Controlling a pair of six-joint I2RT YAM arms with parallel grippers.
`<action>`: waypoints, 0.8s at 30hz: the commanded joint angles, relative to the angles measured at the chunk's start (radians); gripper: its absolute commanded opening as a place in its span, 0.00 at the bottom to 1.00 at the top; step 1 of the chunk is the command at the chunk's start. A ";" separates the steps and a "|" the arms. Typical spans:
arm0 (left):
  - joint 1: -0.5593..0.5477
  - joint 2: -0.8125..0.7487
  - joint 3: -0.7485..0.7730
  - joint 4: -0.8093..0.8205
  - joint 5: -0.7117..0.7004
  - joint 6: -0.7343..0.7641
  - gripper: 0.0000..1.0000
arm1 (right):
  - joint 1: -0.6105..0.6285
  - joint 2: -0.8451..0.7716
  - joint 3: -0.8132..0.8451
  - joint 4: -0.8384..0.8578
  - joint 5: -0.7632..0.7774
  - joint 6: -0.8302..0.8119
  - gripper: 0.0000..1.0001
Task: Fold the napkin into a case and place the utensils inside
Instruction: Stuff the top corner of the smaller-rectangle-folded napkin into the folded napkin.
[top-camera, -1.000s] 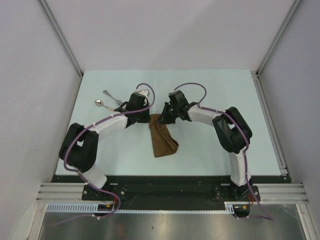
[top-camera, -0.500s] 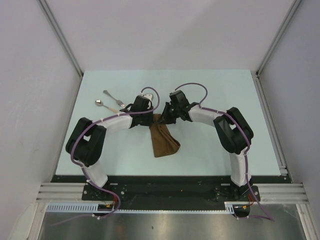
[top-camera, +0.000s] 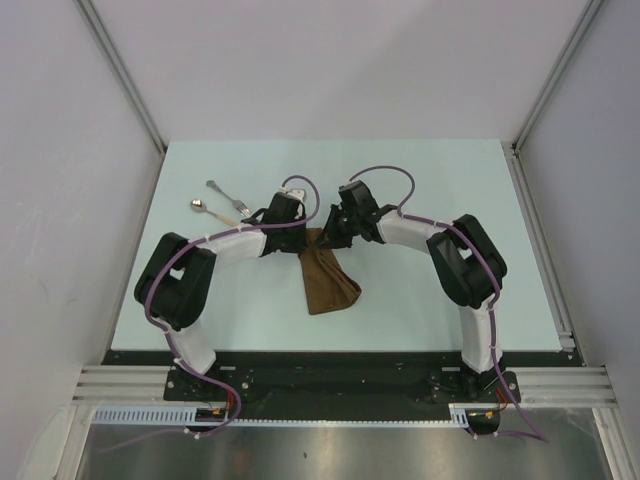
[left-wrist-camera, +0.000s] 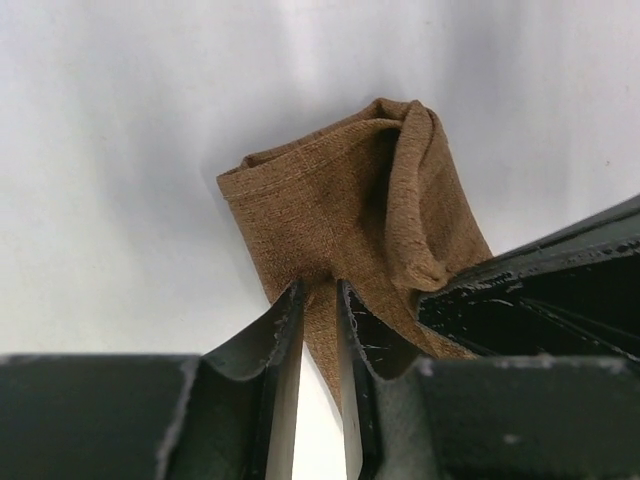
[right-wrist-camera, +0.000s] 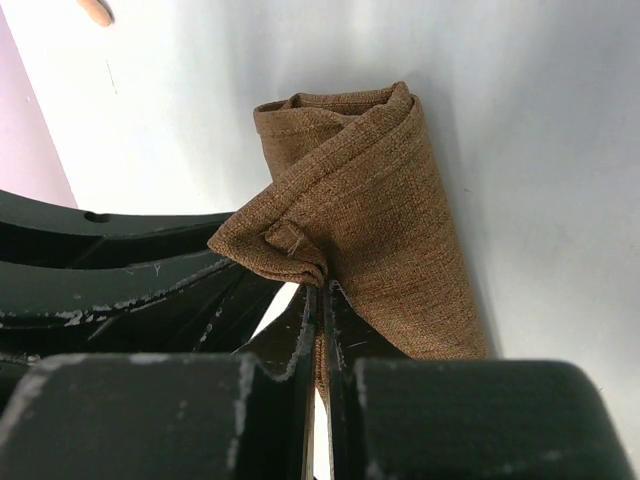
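Pale blue-green counter, gray walls on three sides, aluminum rails in the corners, black base bar, shiny metal sheet at near edge.

A: Where could a hand pass?
B: Across the bare surface at the far right, and the near left.
A: What blocks?
B: Both hands, left hand and right hand, crowd the napkin top; fork and spoon lie far left.
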 joint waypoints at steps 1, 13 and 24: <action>-0.004 0.019 0.038 0.011 -0.056 -0.017 0.24 | 0.001 -0.028 0.012 0.001 -0.001 -0.012 0.00; -0.003 0.005 0.044 0.031 -0.098 -0.037 0.11 | 0.009 -0.025 0.032 -0.059 0.020 -0.056 0.00; 0.022 -0.084 -0.026 0.143 0.050 -0.112 0.08 | 0.046 0.017 0.107 -0.204 0.063 -0.194 0.00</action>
